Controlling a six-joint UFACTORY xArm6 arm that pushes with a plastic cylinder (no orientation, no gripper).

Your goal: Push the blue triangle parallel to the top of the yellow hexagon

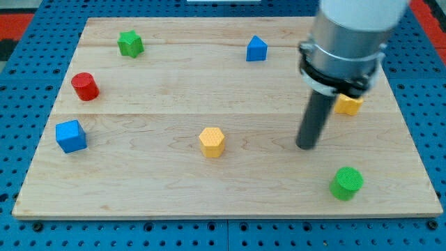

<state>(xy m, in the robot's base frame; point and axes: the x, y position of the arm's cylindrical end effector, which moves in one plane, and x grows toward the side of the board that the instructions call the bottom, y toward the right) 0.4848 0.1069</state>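
The blue triangle (256,49) sits near the view's top, right of centre. The yellow hexagon (212,141) lies at the board's lower middle. My tip (305,146) rests on the board to the right of the yellow hexagon, well below and right of the blue triangle, touching no block.
A green star (129,44) is at top left, a red cylinder (85,86) and a blue cube (71,136) at the left. A yellow block (348,105) is partly hidden behind the arm. A green cylinder (346,183) is at lower right. The wooden board (139,188) lies on a blue perforated table.
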